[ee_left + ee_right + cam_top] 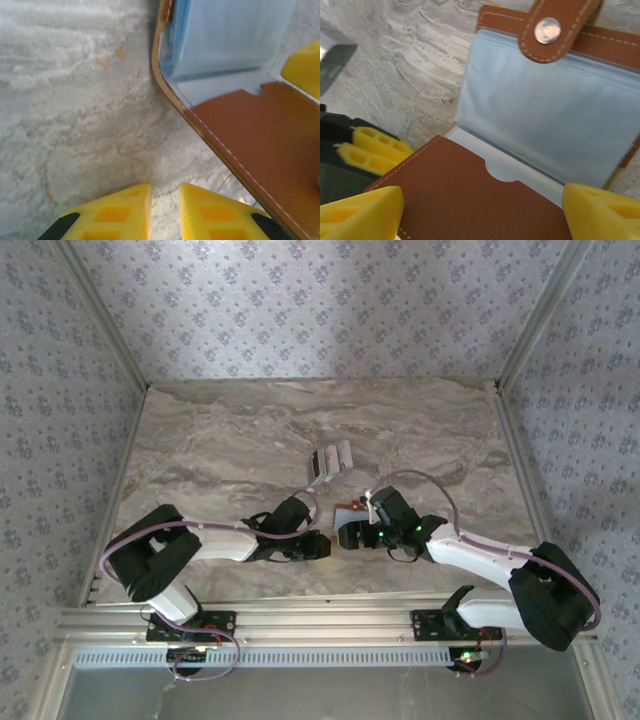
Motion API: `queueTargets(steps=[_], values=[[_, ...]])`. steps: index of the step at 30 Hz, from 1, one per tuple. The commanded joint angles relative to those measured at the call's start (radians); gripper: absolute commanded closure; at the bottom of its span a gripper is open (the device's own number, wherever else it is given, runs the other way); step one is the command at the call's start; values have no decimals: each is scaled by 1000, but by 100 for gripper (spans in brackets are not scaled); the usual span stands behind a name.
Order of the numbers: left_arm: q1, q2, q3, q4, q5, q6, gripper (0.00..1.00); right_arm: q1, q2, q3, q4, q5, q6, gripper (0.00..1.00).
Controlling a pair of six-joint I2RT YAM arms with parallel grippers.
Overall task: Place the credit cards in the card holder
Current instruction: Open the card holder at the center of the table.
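Top external view places both grippers low on the marble table [200, 440], tips nearly meeting, the credit cards [329, 462] lying apart beyond them. Card holder [520, 150] lies open beneath the right gripper [485, 210], whose yellow fingers [360, 210] stand wide astride its brown flap. Left gripper [165, 212] shows jaws narrowly parted, empty, just beside the holder's edge.

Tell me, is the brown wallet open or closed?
Open. The card holder is spread out on the table: its pale blue inner pockets show, and the snap tab hangs unfastened at the far edge.
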Motion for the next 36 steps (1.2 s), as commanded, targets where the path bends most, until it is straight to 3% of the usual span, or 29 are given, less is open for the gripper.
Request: queueTargets(steps=[1,10,19,29,36], values=[[26,37,50,19,-22,-7,79,16,0,-12,26,-32,37,16],[167,89,113,-23,-13,41,79,80,111,16,119,-28,94,17],[217,164,175,0,44,34,76,122,259,70,248,16,139,22],[216,260,255,-2,99,34,75,308,284,246,-78,485,117,31],[227,293,264,-3,106,29,75,379,286,281,-140,549,107,30]])
